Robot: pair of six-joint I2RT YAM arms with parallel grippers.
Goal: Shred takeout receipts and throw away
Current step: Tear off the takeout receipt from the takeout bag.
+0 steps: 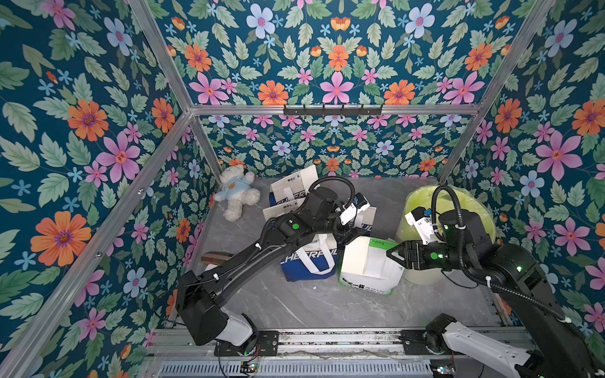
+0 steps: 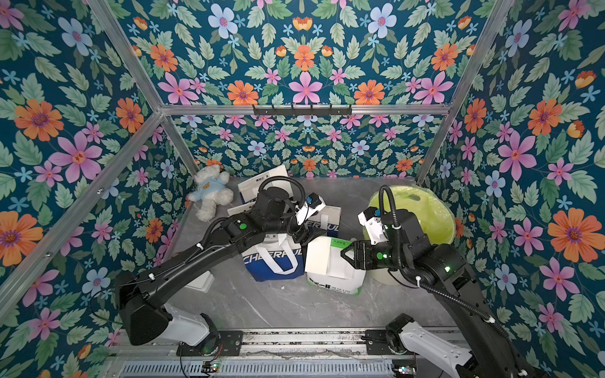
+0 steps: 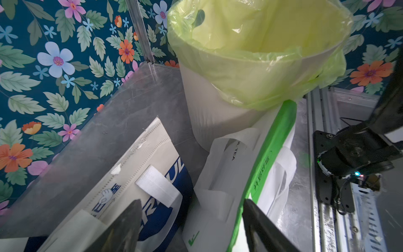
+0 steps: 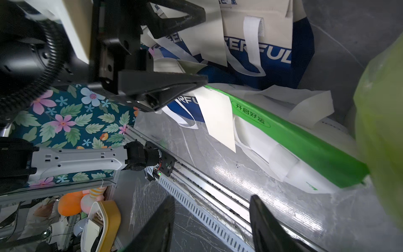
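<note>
A plain white receipt (image 1: pixel 356 258) hangs from the top edge of the green-and-white bag (image 1: pixel 376 275), lying against its side; the right wrist view shows the receipt (image 4: pixel 218 117) below the green band. My left gripper (image 1: pixel 355 234) is open just above the receipt's top edge, one finger (image 4: pixel 165 87) tipped right beside it. In the left wrist view the left gripper (image 3: pixel 192 203) straddles the bag's white side and green band. My right gripper (image 1: pixel 391 253) is open at the bag's bin side, with nothing between its fingers (image 4: pixel 212 198). The bin (image 1: pixel 458 209) has a yellow-green liner.
Blue-and-white bags (image 1: pixel 307 261) stand to the left of and behind the green one, with white strap handles. A teddy bear (image 1: pixel 235 193) lies in the back left corner. A tiny white scrap (image 1: pixel 315 288) lies on the grey floor. The metal rail (image 1: pixel 327 337) runs along the front.
</note>
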